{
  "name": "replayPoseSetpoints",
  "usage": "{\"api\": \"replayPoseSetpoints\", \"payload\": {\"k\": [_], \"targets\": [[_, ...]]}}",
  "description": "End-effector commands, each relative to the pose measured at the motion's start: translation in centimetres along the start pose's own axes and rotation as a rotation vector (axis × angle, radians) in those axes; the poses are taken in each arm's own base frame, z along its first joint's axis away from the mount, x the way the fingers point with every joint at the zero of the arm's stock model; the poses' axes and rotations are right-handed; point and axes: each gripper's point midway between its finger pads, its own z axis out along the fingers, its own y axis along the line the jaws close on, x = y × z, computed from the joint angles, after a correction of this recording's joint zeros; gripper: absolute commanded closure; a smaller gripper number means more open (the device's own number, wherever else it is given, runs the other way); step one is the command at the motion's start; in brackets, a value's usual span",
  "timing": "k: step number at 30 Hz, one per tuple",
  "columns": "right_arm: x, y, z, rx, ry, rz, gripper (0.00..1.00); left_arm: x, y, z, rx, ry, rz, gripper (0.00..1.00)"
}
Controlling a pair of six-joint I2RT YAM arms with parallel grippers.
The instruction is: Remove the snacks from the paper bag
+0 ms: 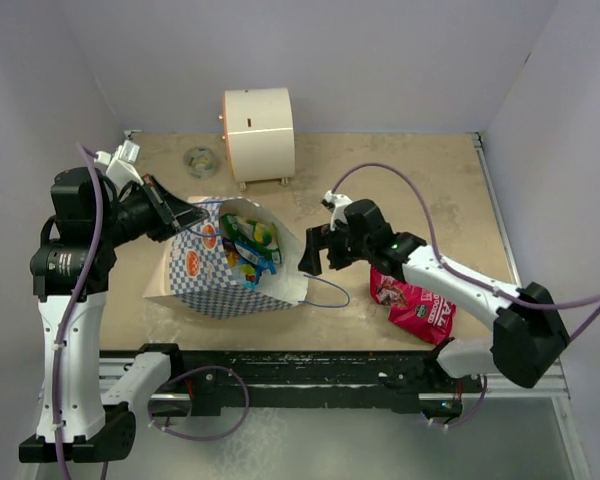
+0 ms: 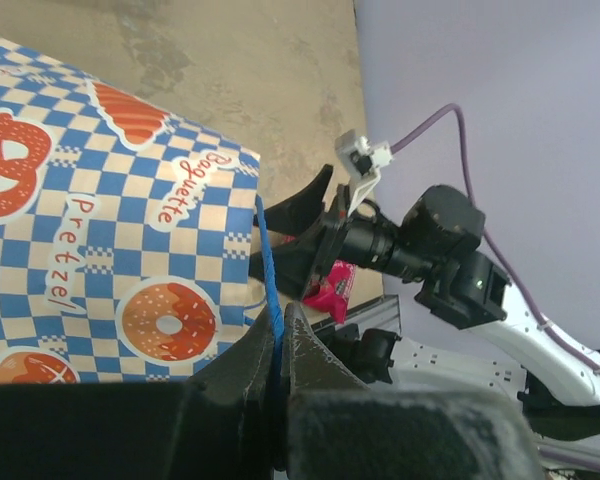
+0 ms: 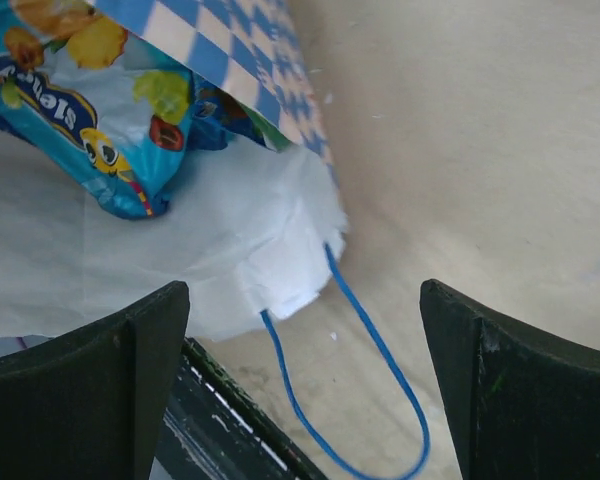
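Note:
The blue-and-white checkered paper bag (image 1: 205, 280) lies tilted on the table with its white mouth facing right, several snacks (image 1: 248, 245) showing inside. My left gripper (image 1: 188, 215) is shut on the bag's upper blue cord handle (image 2: 269, 268). My right gripper (image 1: 315, 250) is open and empty just right of the bag's mouth, above the lower cord handle (image 3: 380, 350). A blue snack packet (image 3: 90, 120) lies on the white inside. A red-pink snack packet (image 1: 415, 307) lies on the table under my right arm; it also shows in the left wrist view (image 2: 332, 288).
A cream cylindrical box (image 1: 259, 133) stands at the back centre, with a small round clear thing (image 1: 200, 159) to its left. A black rail (image 1: 280, 365) runs along the table's near edge. Grey walls close in the back and sides.

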Motion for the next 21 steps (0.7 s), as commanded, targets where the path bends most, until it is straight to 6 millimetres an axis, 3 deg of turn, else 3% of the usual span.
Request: {"api": "replayPoseSetpoints", "payload": {"k": [1,4,9,13,16,21], "targets": [[-1.0,2.2,2.8,-0.141,-0.093,-0.074,0.05,-1.8,-0.1,-0.7,-0.057,-0.075,0.058,1.00],[-0.8,2.4,4.0,-0.151,-0.115,-0.007,0.12,-2.3,0.0,-0.6,-0.077,-0.085,0.048,1.00],[0.9,0.7,6.8,-0.074,-0.098,0.082,0.25,-3.0,-0.4,-0.5,-0.070,-0.093,0.067,1.00],[1.6,2.0,8.1,-0.112,-0.074,0.103,0.35,-3.2,-0.9,-0.5,-0.056,-0.067,0.110,1.00],[2.1,3.2,8.6,-0.102,-0.053,0.153,0.51,-3.2,-1.3,-0.6,-0.053,-0.046,0.133,1.00],[3.0,5.7,7.9,-0.052,-0.036,0.243,0.92,-2.7,-0.9,-1.0,-0.078,-0.039,0.124,1.00]]}}
